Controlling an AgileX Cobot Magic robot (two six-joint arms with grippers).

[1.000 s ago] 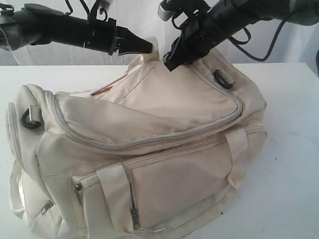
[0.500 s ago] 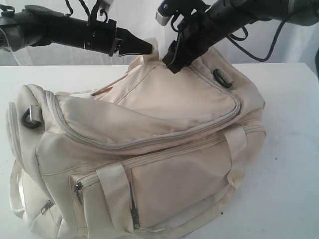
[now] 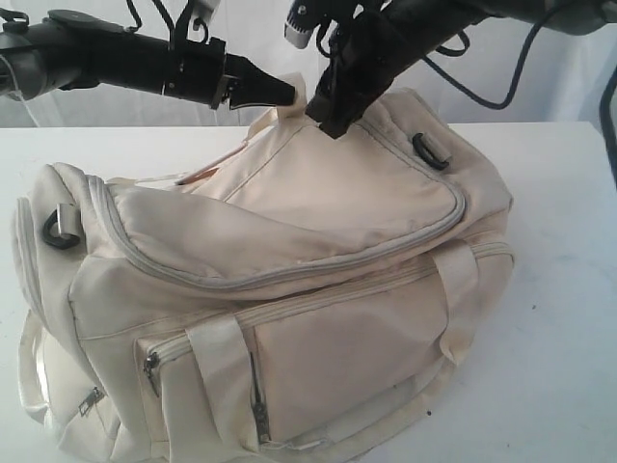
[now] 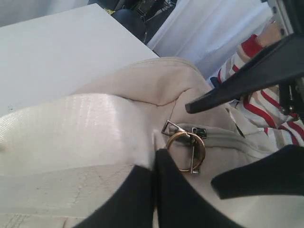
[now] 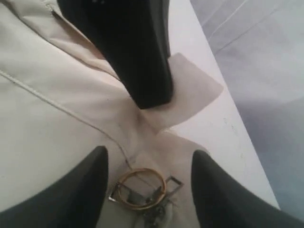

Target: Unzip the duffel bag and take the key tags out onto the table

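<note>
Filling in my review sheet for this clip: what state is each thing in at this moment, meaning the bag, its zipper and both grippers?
Duffel bag: resting on the table, top flap closed.
Main zipper: shut along what shows.
Ring pull: lying on the bag, ungripped.
Left gripper: shut, tip beside the ring pull.
Right gripper: open, straddling the ring pull.
Key tags: not visible.

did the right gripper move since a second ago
Yes. The right gripper tilted steeper, its wrist swinging away from the black strap ring toward the left gripper.
</note>
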